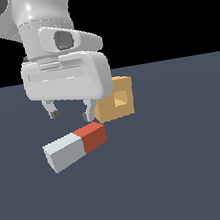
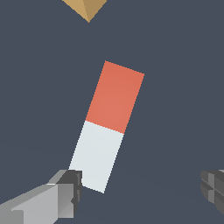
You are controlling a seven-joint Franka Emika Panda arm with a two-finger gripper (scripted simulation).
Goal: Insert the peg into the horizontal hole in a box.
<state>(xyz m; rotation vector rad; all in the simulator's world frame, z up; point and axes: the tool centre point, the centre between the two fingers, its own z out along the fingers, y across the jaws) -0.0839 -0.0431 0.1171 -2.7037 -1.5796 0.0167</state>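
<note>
Peg (image 1: 76,148) lying flat, half grey-white, half red; jaws spread wide, empty.

Two camera views: one off the arm, one on the wrist.

In the exterior view the scene is seen from low and close, across the floor (image 1: 194,179) toward a black backdrop, with the arm's hand filling the upper part. From the wrist, the floor is looked down on steeply and nearer. Shared by both are the peg (image 1: 76,147) (image 2: 107,127), the box (image 1: 115,101) (image 2: 85,8) and the gripper (image 1: 71,115) (image 2: 140,188).
</note>
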